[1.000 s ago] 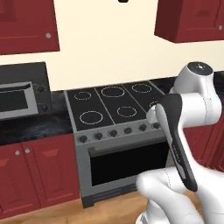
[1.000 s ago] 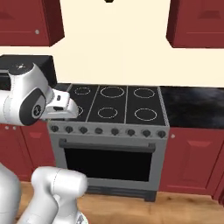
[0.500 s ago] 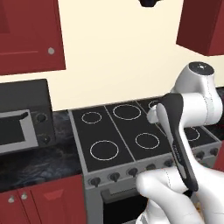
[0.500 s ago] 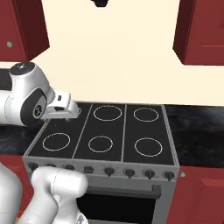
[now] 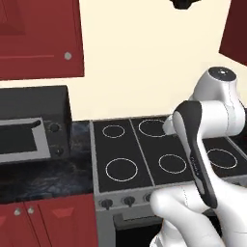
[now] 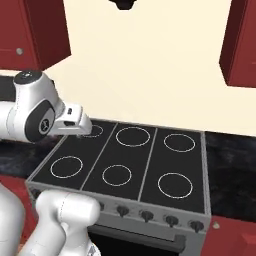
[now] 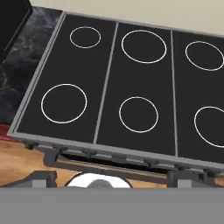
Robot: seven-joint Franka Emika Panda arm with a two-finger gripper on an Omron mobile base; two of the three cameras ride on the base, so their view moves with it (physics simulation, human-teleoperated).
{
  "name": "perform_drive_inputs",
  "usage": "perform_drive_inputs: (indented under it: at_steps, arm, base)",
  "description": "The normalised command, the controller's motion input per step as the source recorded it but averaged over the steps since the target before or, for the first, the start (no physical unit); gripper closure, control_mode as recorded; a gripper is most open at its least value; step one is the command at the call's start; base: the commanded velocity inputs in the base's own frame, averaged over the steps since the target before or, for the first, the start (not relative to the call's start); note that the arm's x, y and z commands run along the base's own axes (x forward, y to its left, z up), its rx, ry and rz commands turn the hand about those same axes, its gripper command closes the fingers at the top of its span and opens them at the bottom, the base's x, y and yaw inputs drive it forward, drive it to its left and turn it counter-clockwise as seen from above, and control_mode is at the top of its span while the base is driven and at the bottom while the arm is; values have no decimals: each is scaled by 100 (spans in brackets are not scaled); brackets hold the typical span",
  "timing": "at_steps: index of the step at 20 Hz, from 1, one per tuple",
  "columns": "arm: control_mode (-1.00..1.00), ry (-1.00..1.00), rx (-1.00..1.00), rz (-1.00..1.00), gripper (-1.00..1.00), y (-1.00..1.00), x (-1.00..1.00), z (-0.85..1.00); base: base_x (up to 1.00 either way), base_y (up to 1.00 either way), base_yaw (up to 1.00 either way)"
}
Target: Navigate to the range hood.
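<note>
We face a steel stove [image 5: 144, 159] whose black cooktop carries 6 white burner rings, laid out in 2 rows of 3 in the right base view. At the top edge of the left base view, right of centre, the range hood [image 5: 183, 4] shows as a small dark rounded shape against the cream wall [image 5: 144, 72]; in the right base view the same dark shape sits at the top edge, left of centre. A black microwave [image 5: 29, 125] stands on the dark speckled counter [image 5: 48, 178] in the left part of the left base view, just beside the stove. Dark red upper cabinets [image 5: 38, 38] fill the upper left of that view, and another [image 6: 240, 45] hangs at the upper right of the right base view. A row of knobs [image 6: 145, 215] runs along the stove's front, low in the right base view. The arm's white hand reaches over the cooktop's left rear corner in that view, but the gripper [image 6: 82, 131] is partly hidden there, so we cannot tell how its jaws stand.
</note>
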Motion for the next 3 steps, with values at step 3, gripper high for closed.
perform_drive_inputs:
  at_steps: [3]
  arm:
    - [100, 0, 0, 0, -100, 0, 0, 0]
  base:
    - [100, -56, 50]
